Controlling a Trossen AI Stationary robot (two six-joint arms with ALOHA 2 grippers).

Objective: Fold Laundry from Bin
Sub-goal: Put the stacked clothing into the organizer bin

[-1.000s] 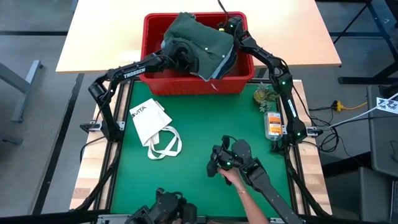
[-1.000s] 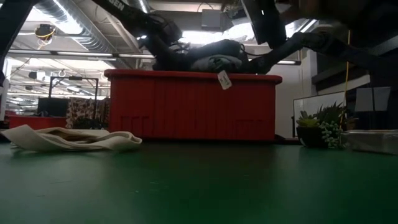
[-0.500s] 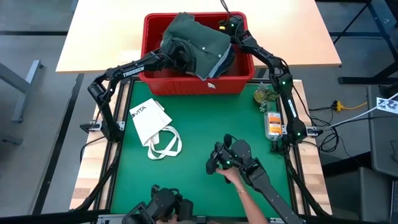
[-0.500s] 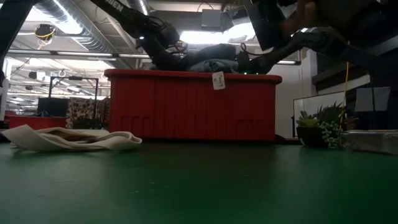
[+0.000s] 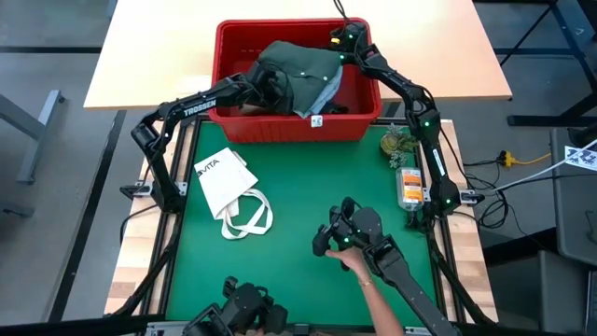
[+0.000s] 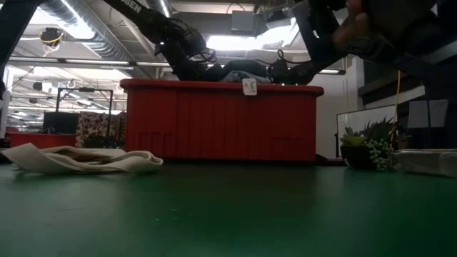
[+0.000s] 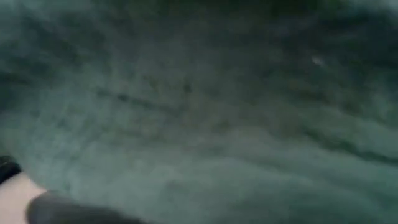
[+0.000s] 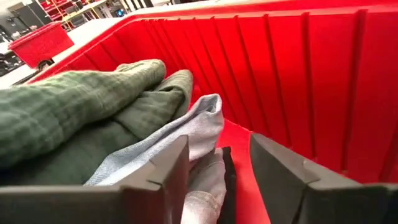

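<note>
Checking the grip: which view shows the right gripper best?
The right wrist view: the right gripper stands open inside the bin, over grey cloth. The high view shows it small at the bin's rim; the low view, only dark shapes.

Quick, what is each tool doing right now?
Left tool: against the dark olive-green cloth garment, state cannot be told.
Right tool: open, holding nothing.
</note>
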